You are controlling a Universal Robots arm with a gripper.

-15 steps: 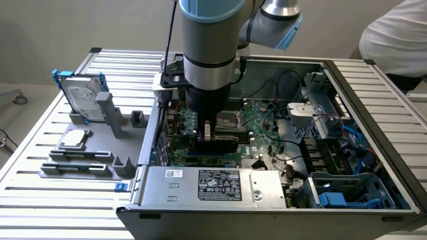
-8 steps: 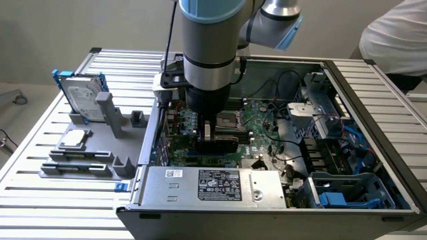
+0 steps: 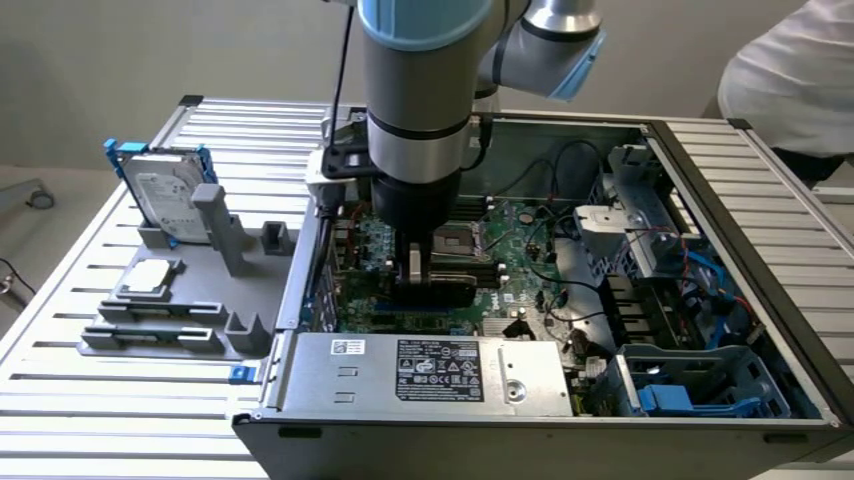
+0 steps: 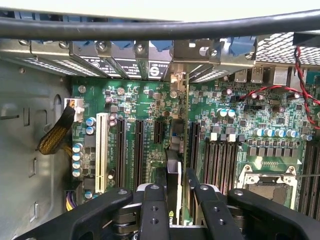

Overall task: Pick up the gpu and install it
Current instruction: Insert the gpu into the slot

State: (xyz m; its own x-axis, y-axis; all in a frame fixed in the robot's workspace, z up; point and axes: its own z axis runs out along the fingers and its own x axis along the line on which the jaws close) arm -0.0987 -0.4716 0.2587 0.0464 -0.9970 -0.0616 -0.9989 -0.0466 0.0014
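My gripper (image 3: pixel 420 262) reaches down into the open computer case (image 3: pixel 747 250) and is shut on the gpu (image 3: pixel 435 290), which hangs as a dark block under the fingers just above the green motherboard (image 3: pixel 521 235). In the wrist view the gpu (image 4: pixel 175 165) shows edge-on between the two black fingers (image 4: pixel 154 202) of the gripper (image 4: pixel 178 200). It runs over the row of expansion slots (image 4: pixel 121 150) towards the case's rear wall, where its silver bracket end (image 4: pixel 176 80) stands. Whether the card sits in a slot I cannot tell.
On the exterior view's left, a grey fixture (image 3: pixel 200 300) holds a silver hard drive in a blue frame (image 3: pixel 167 195). The power supply (image 3: pixel 427 365) fills the case's near side. A person's white sleeve (image 3: pixel 787 80) is at the far right. A black cable (image 4: pixel 150 27) crosses above the slots.
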